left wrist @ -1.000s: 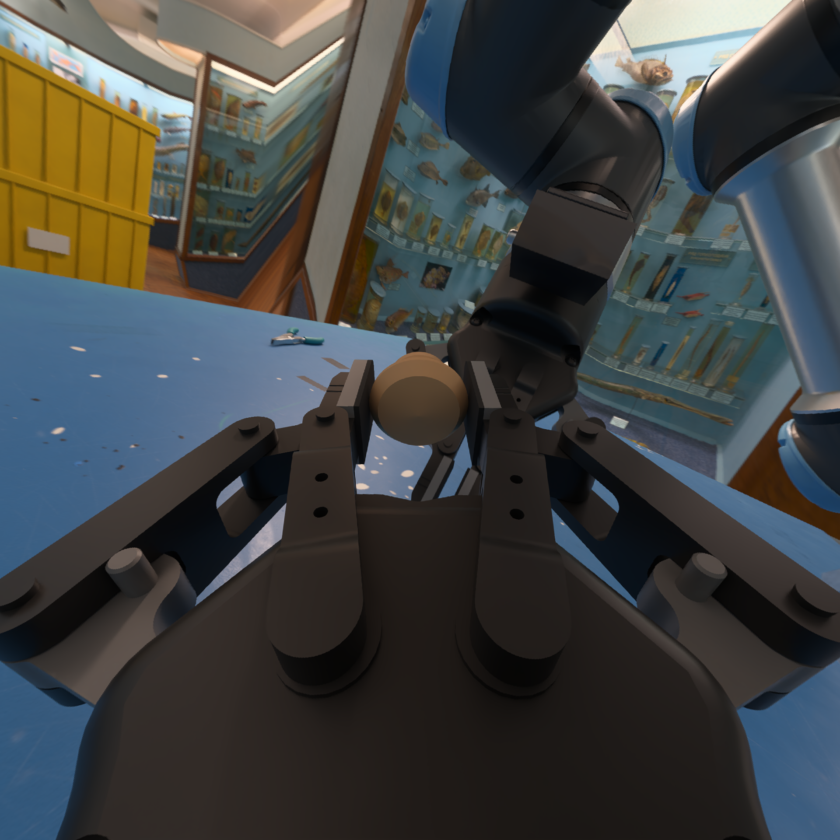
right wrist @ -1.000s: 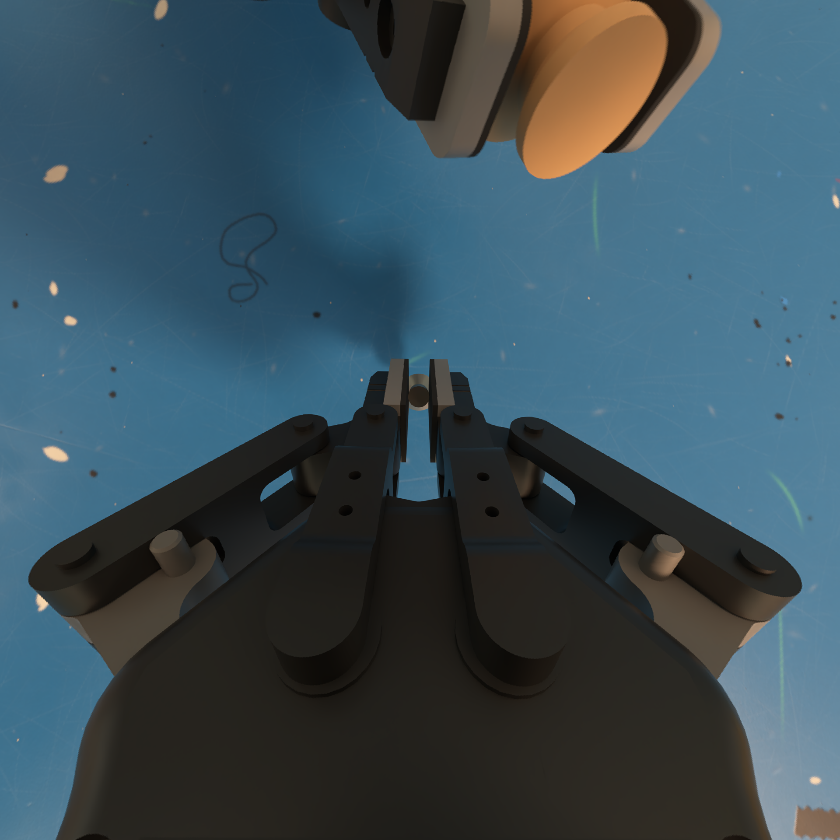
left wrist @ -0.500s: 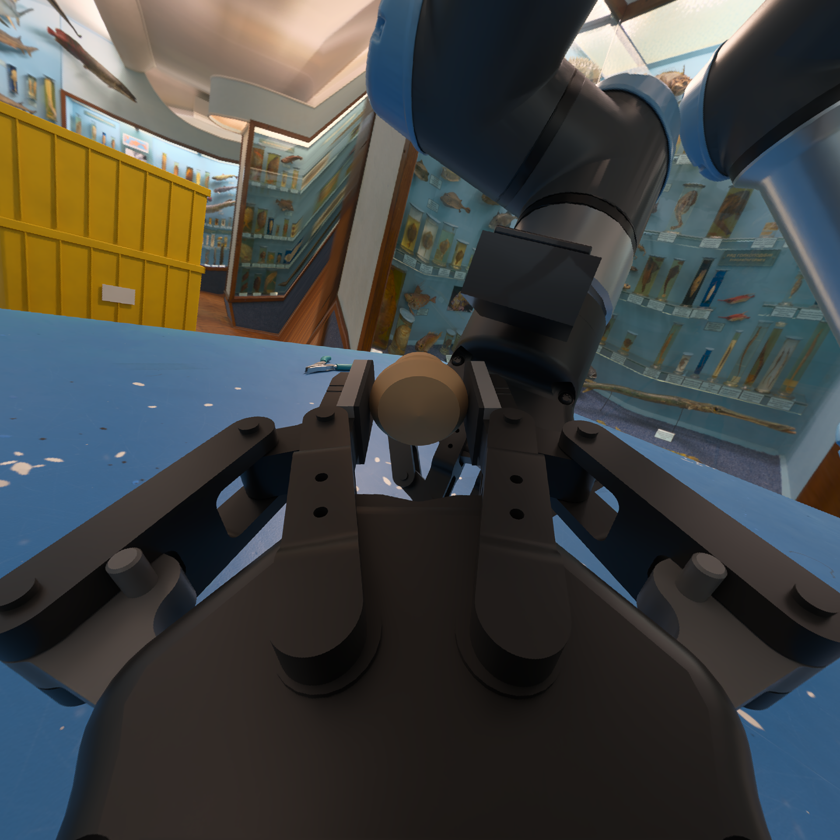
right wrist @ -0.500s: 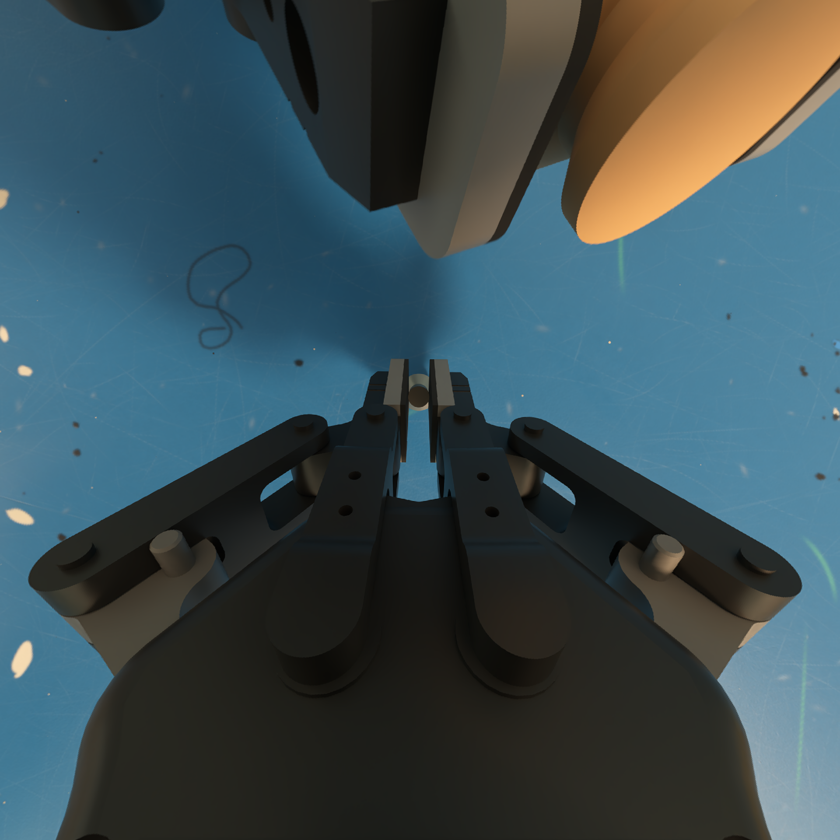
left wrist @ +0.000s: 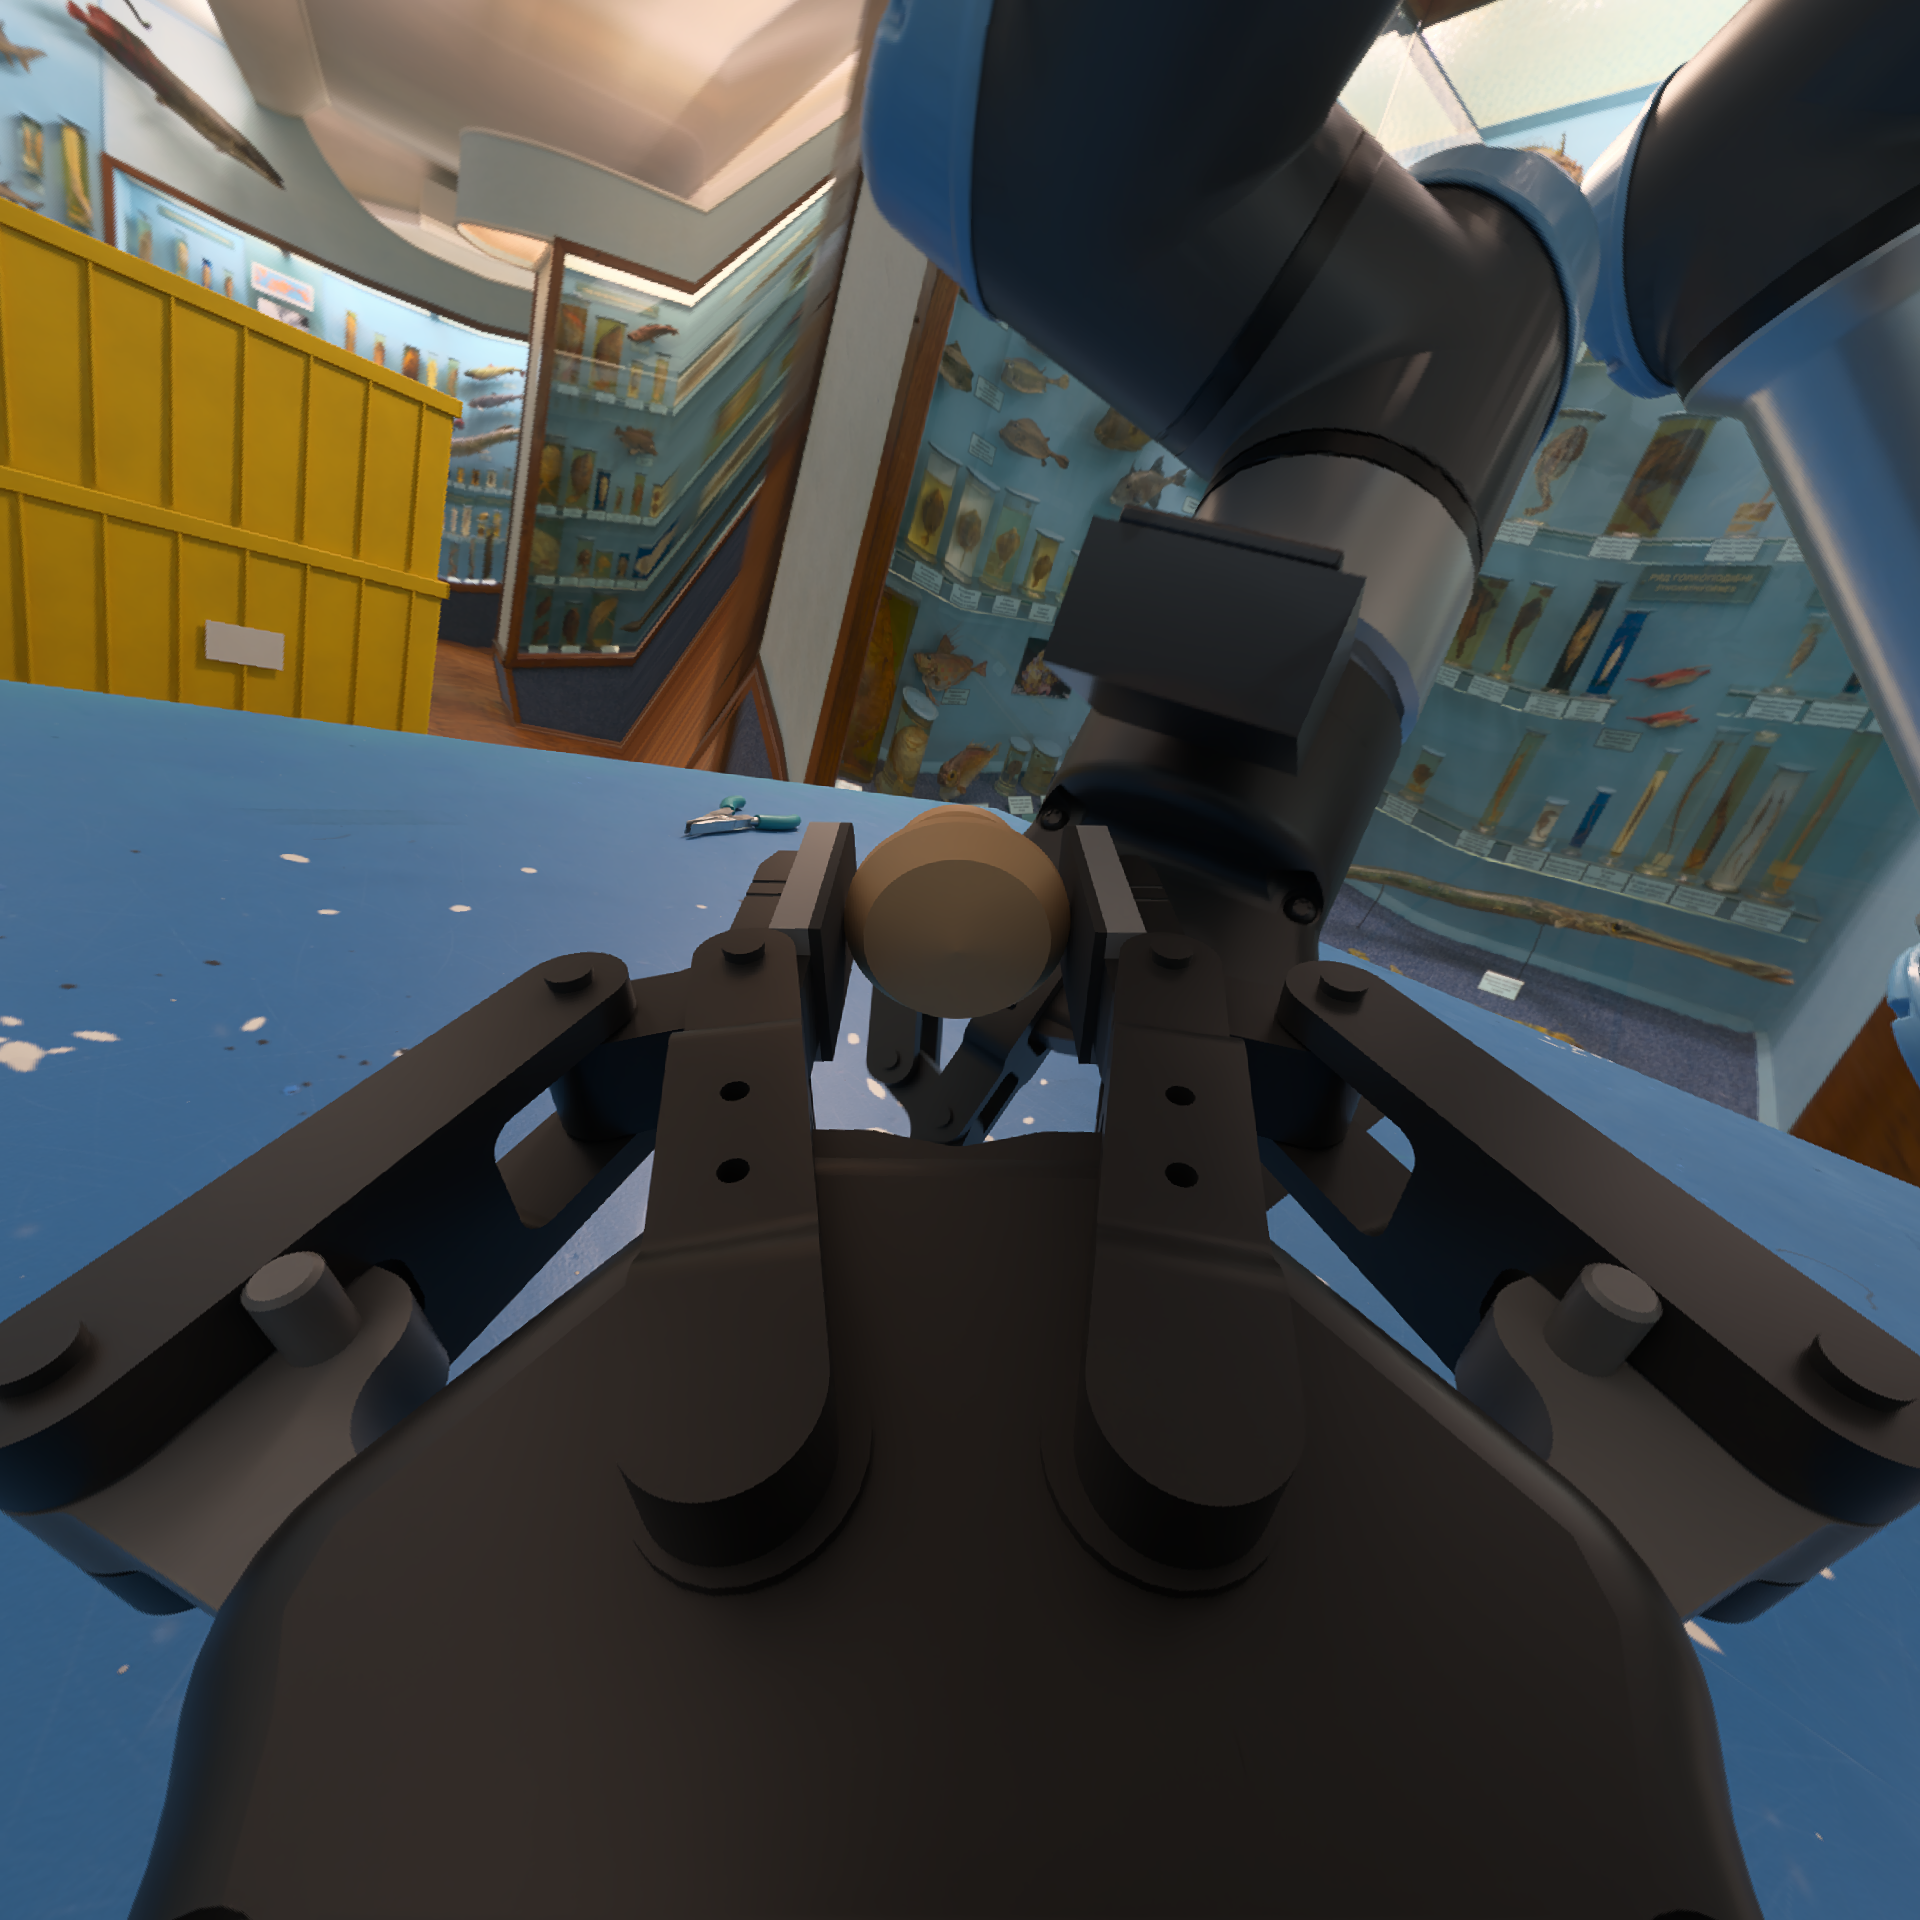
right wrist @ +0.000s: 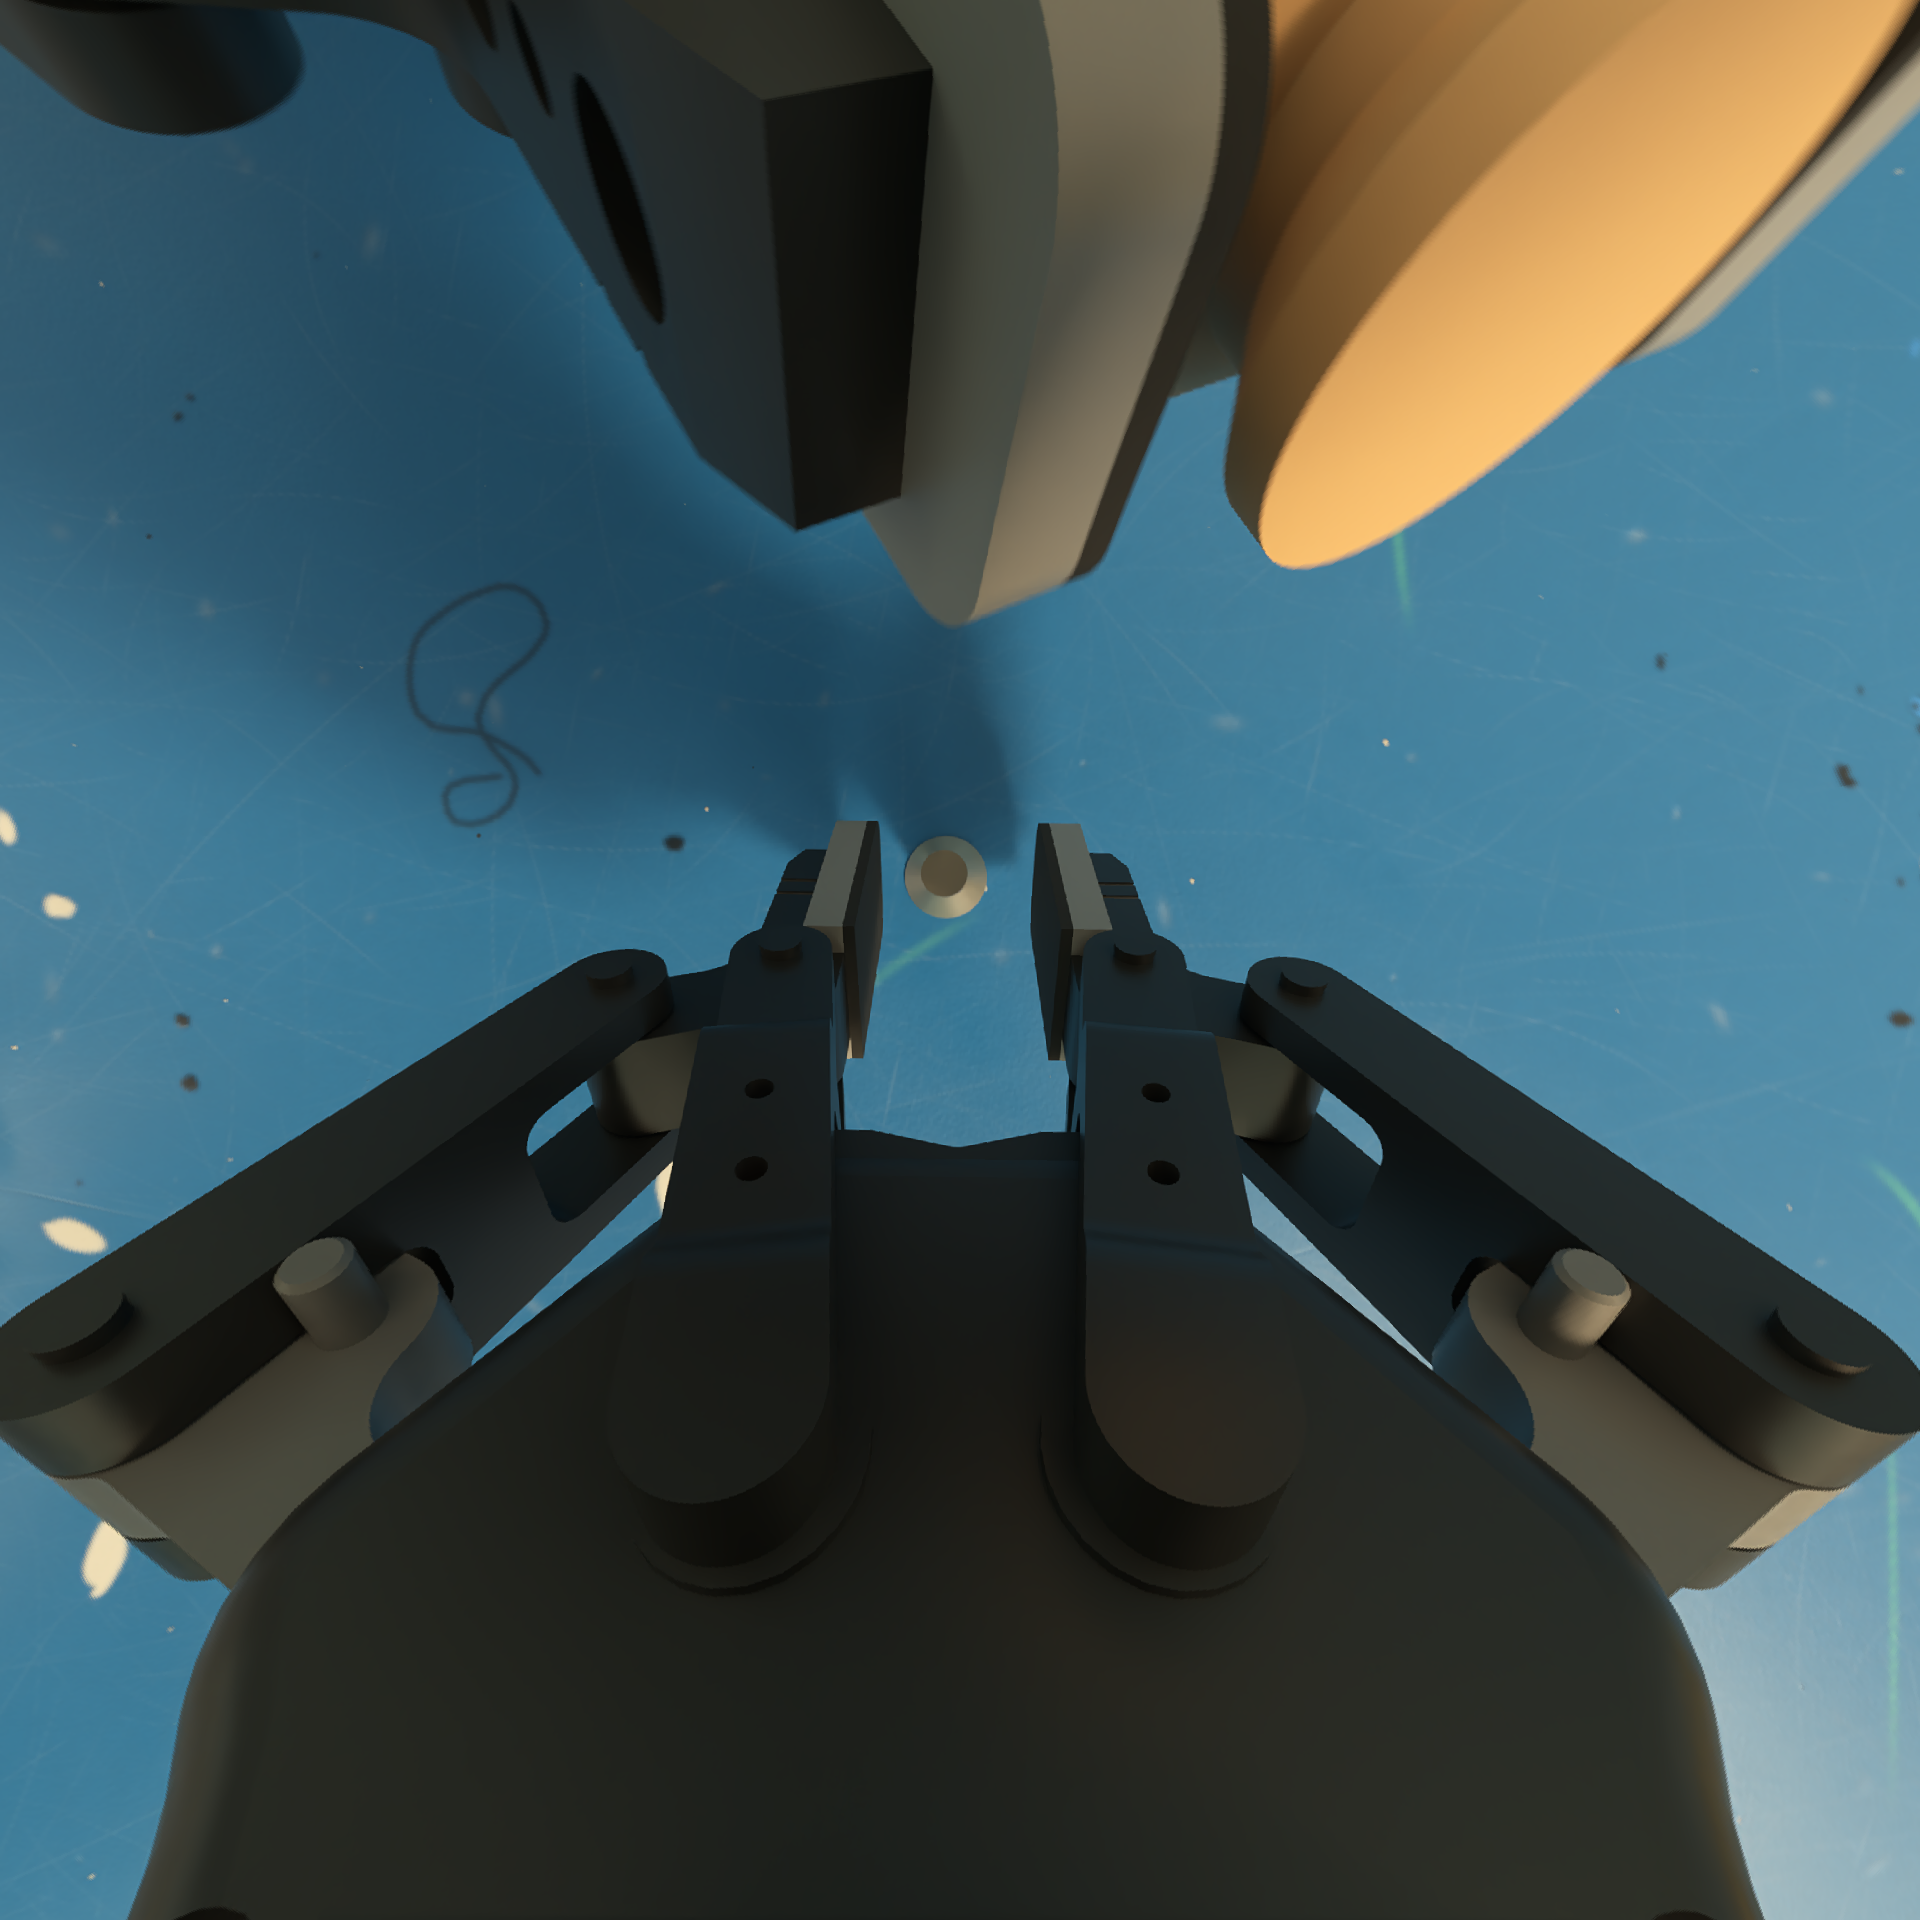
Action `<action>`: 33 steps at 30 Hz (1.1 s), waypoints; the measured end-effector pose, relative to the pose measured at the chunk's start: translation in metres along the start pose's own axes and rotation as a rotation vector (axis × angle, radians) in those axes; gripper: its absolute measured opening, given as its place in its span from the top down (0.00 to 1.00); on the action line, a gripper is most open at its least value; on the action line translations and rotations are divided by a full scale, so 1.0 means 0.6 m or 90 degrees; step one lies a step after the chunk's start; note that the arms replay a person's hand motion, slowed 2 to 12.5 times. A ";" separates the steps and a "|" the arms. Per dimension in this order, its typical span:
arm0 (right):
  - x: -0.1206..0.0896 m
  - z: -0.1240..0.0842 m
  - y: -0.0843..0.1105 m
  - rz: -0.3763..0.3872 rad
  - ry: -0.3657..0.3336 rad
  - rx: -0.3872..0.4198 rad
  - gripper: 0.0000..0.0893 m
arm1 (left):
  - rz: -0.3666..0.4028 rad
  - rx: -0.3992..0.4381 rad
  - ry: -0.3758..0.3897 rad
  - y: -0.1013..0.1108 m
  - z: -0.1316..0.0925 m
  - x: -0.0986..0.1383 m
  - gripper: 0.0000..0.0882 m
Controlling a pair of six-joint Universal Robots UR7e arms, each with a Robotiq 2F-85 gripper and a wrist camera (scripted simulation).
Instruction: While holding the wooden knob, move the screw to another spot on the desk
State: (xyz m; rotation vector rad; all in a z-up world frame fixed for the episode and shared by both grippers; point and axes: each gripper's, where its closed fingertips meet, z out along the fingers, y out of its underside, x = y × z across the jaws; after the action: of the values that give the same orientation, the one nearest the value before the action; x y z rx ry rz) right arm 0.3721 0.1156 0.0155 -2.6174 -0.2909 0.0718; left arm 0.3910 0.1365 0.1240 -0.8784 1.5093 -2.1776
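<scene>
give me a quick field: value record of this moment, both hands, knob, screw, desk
left hand: shut on the wooden knob, held above the desk
right hand: open, pointing down at the desk
screw: between the right fingers, touching neither, seen end-on
desk: blue, scratched and speckled
other items: pliers lying farther off on the desk; yellow crate beyond it

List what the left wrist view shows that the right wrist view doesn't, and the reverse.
Left wrist view only: the yellow crate, teal-handled pliers far off on the desk, and the right arm's upper links.

Right wrist view only: the screw, seen end-on between the open fingers of the right pincer with a gap on each side, and a dark thread squiggle.

Both: the blue desk, and the wooden knob clamped in the left pincer, seen from above in the right wrist view.
</scene>
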 end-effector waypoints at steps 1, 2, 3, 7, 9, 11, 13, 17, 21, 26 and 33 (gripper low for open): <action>0.000 -0.005 0.000 0.005 0.004 0.003 0.70 | -0.002 0.000 0.000 0.000 0.000 0.000 0.60; 0.000 -0.010 0.000 0.010 0.009 0.008 0.70 | -0.003 -0.001 0.001 0.000 0.000 0.000 0.60; 0.000 -0.016 -0.001 0.015 0.013 0.014 0.70 | -0.004 -0.001 0.002 0.000 0.000 0.000 0.60; -0.001 -0.045 0.000 0.040 0.033 0.043 0.69 | -0.009 -0.001 0.005 0.000 0.000 0.000 0.60; -0.002 -0.061 0.006 0.054 0.046 0.052 0.68 | -0.011 -0.003 0.005 0.001 0.001 -0.001 0.60; -0.002 -0.075 0.016 0.070 0.062 0.054 0.68 | -0.013 -0.005 0.006 0.001 0.001 -0.001 0.60; -0.003 -0.088 0.029 0.084 0.077 0.047 0.67 | -0.015 -0.006 0.006 0.002 0.002 -0.001 0.60; -0.014 -0.104 0.065 0.106 0.093 0.014 0.66 | -0.016 -0.010 0.008 0.003 0.003 -0.001 0.60; -0.036 -0.110 0.105 0.133 0.081 -0.035 0.65 | -0.017 -0.015 0.011 0.005 0.004 0.000 0.60; -0.063 -0.110 0.144 0.175 0.057 -0.087 0.64 | -0.018 -0.020 0.015 0.007 0.006 0.001 0.60; -0.074 -0.106 0.165 0.198 0.066 -0.104 0.62 | -0.018 -0.021 0.017 0.007 0.006 0.003 0.60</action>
State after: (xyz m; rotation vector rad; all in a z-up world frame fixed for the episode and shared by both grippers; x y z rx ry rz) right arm 0.3545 -0.0085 0.0224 -2.7963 0.1539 0.0183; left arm 0.3920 0.1314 0.1214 -0.8897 1.5597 -2.1987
